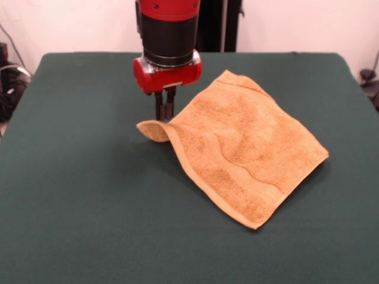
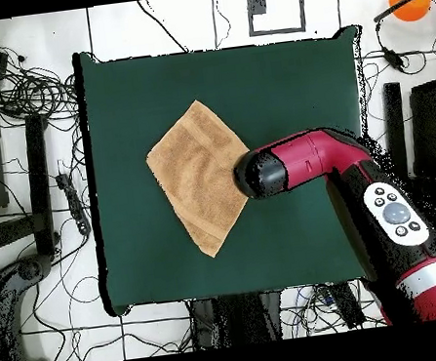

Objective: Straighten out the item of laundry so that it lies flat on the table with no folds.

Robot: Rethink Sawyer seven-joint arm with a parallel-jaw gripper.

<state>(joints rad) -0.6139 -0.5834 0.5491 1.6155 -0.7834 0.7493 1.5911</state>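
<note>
The gripper point(image 1: 165, 112) is hanging straight down with its two dark fingers point(image 1: 159, 111) drawn nearly together, their tips sitting right at the towel's point(image 1: 240, 148) curled-over corner; whether they are actually pinching the cloth cannot be told. Only the front view is showing these fingers. In the overhead view the arm's point(image 2: 303, 163) round black end is covering them, so only the arm is showing there, reaching in over one corner of the towel point(image 2: 194, 176). Directly under the fingers in the front view, that corner is lifting and rolling over, showing its underside. Away from the gripper, the golden-orange towel is lying spread as a diamond on the green table point(image 1: 77, 195), a woven band running along one hemmed edge and slight ripples across it.
</note>
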